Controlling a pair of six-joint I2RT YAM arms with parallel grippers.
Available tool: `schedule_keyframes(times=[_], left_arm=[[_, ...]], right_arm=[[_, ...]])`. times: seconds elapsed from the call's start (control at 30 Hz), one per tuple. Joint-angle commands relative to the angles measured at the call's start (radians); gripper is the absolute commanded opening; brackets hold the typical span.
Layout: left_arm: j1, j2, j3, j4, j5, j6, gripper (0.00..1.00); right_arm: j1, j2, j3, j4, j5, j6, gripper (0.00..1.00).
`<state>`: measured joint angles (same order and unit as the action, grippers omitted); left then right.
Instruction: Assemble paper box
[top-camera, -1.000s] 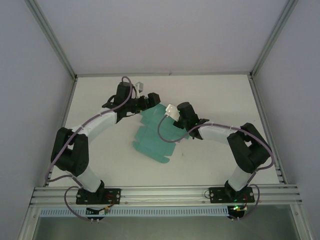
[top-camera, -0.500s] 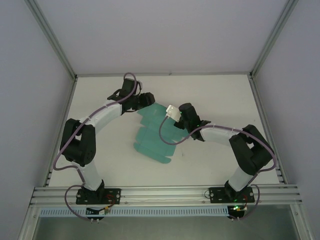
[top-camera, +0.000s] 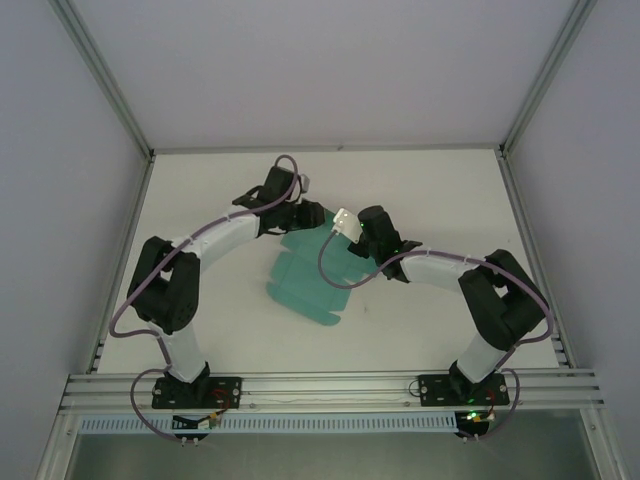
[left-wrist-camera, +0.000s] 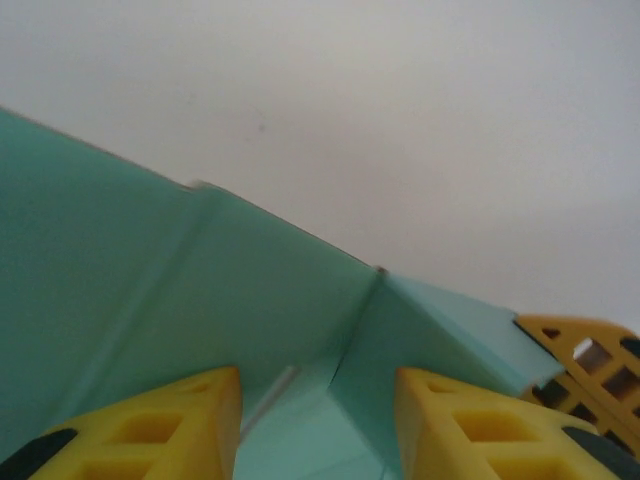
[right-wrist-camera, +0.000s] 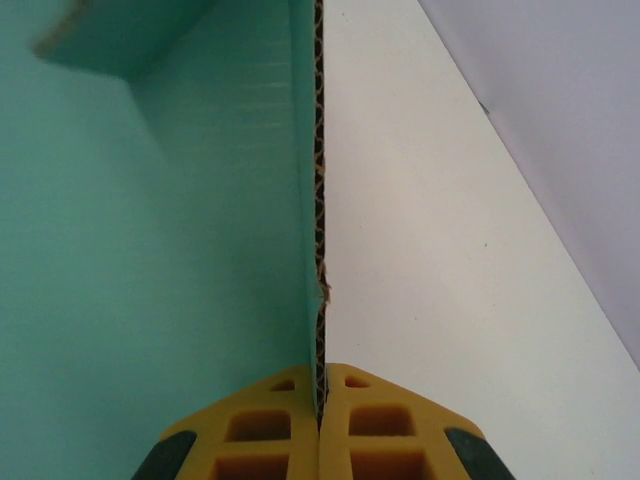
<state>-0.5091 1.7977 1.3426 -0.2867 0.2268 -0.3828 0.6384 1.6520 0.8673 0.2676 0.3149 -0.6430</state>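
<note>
Top view, change over the last second: the left gripper (top-camera: 308, 214) is arriving over the far edge of the paper box (top-camera: 305, 285), its wrist having swung in from the left; the left elbow is now sitting closer to the base. The right arm and the sheet are showing no real shift between pictures.

Left wrist view: the left gripper (left-wrist-camera: 318, 420) is standing with its jaws apart, narrower than they were a second ago; the yellow fingers (left-wrist-camera: 170, 425) are straddling a crease where one teal panel (left-wrist-camera: 120, 300) is rising against another. Whether the pads are pressing the paper is unclear at this close range.

Right wrist view: the right gripper (right-wrist-camera: 322, 385) is clamping hard on the corrugated edge of a raised panel (right-wrist-camera: 150, 200), fingers meeting on the board; top view puts it (top-camera: 360, 250) at the sheet's right side.

Box location: lying mid-table (top-camera: 430, 200) between the two grippers, mostly flat, die-cut flaps spread, far and right panels lifting.

Reading: the right is acting as anchor while the left is closing in to work a far fold; assembly is looking early, no walls locked yet.

Writing: no brand, label or lettering legible on sheet, arms or fingers.
</note>
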Motion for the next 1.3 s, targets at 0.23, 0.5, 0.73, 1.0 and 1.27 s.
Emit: schedule_keyframes(times=[0.23,0.5,0.73,1.0,1.27], left_arm=[[-0.022,-0.013,0.019,-0.011,-0.072,0.010,0.59],[0.015,-0.231,-0.163,-0.018,-0.172,0.036,0.96],[0.141,-0.357,-0.330,-0.053,-0.256,0.005,1.00],[0.184,-0.267,-0.322,-0.058,-0.308,0.029,1.00],[0.183,-0.202,-0.324,0.037,-0.202,0.079,1.00]], right_arm=[[0.016,-0.056,0.002,0.024,-0.028,0.040,0.00],[0.015,-0.073,0.007,-0.033,0.067,0.026,0.00],[0.015,-0.088,0.002,-0.075,0.059,0.046,0.00],[0.015,-0.086,0.013,-0.082,0.032,0.058,0.00],[0.017,-0.081,0.022,-0.089,0.010,0.071,0.00]])
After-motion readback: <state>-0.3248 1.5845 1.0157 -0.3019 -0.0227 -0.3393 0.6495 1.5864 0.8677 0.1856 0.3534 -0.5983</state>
